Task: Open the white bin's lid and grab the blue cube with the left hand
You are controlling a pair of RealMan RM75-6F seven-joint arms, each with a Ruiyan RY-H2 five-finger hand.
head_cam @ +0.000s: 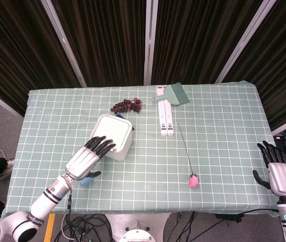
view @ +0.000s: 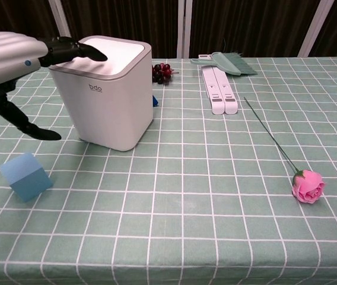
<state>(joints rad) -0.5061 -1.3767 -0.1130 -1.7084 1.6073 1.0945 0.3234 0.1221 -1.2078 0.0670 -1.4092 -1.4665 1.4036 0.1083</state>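
The white bin (head_cam: 114,138) (view: 104,101) stands left of the table's middle with its lid (view: 104,52) down. My left hand (head_cam: 87,156) (view: 20,59) hovers flat and open above the bin's near left corner, its dark fingertips (view: 91,52) over the lid's edge. Whether they touch the lid I cannot tell. The blue cube (view: 25,176) lies on the cloth in front of the bin to the left; in the head view only a sliver of the cube (head_cam: 86,180) shows under the hand. My right hand (head_cam: 278,170) stays open over the table's right edge.
A pink rose (head_cam: 194,181) (view: 308,185) on a long stem lies right of centre. A white bar-shaped thing (head_cam: 164,117) and a green brush (head_cam: 176,94) sit at the back, with dark grapes (head_cam: 127,105) behind the bin. The checked cloth (head_cam: 223,126) covers the table.
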